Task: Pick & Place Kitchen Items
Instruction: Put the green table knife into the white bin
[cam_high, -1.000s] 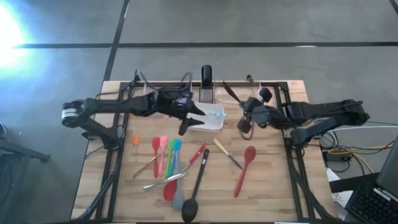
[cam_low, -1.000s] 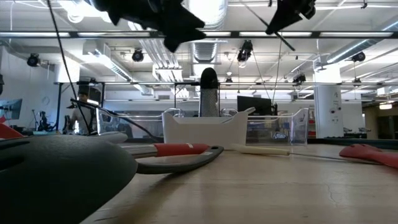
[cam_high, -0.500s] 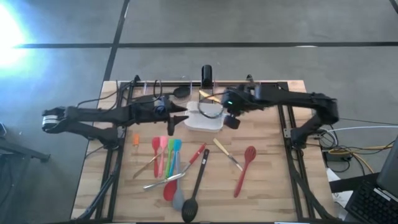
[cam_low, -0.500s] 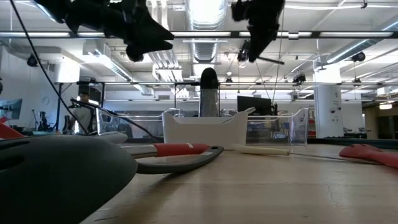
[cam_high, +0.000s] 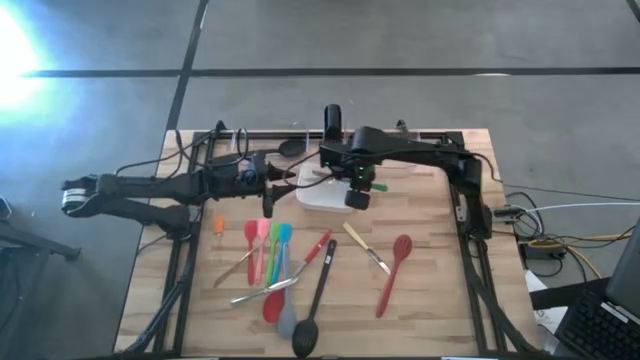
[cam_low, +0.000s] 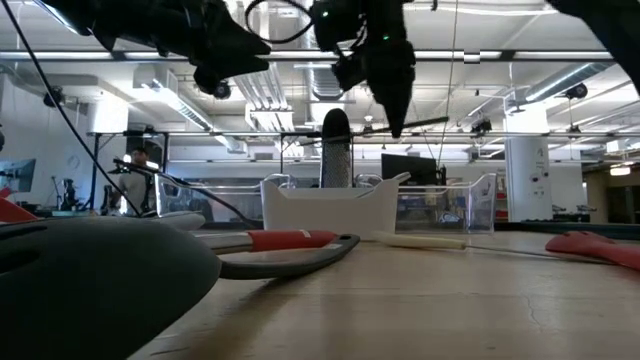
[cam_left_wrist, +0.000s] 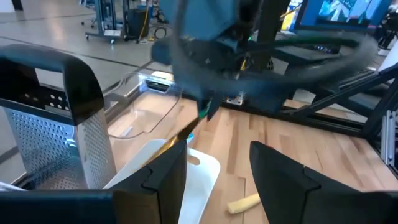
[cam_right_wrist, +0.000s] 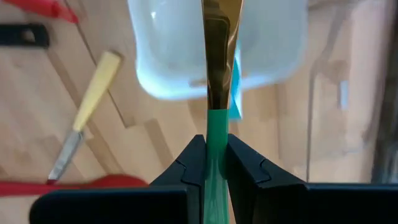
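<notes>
My right gripper (cam_high: 357, 193) hangs pointing down over the white dish (cam_high: 325, 199) at the table's far middle. It is shut on a slim utensil with a green handle and a gold front part (cam_right_wrist: 217, 50). A blue piece (cam_right_wrist: 236, 99) lies in the dish. My left gripper (cam_left_wrist: 214, 180) stands open and level just left of the dish, nothing between its fingers. The other kitchen items lie flat on the near half of the table: pink, red, green and blue spoons (cam_high: 266, 245), a black spoon (cam_high: 312, 300), a red spoon (cam_high: 395, 265) and a wooden-handled knife (cam_high: 365, 246). My right gripper pinches the utensil's green handle (cam_right_wrist: 217, 124) between its two fingers, a short way behind where the gold part begins. The fingers come from above, pointing down. The utensil is lifted clear, and its gold part sticks out past the fingertips above the dish.
A metal box grater (cam_high: 332, 125) with a black handle stands at the far edge behind the dish. Clear plastic bins (cam_low: 450, 205) stand beside it. A red spatula (cam_high: 318, 248) and metal cutlery (cam_high: 265, 290) lie among the spoons. Bare wood shows at the near right.
My right gripper has swung from the table's right side toward the left, to above the white dish. It has sunk a good way and tipped to point down, carrying the green-handled utensil. My left gripper has drawn back from the dish toward the left edge.
</notes>
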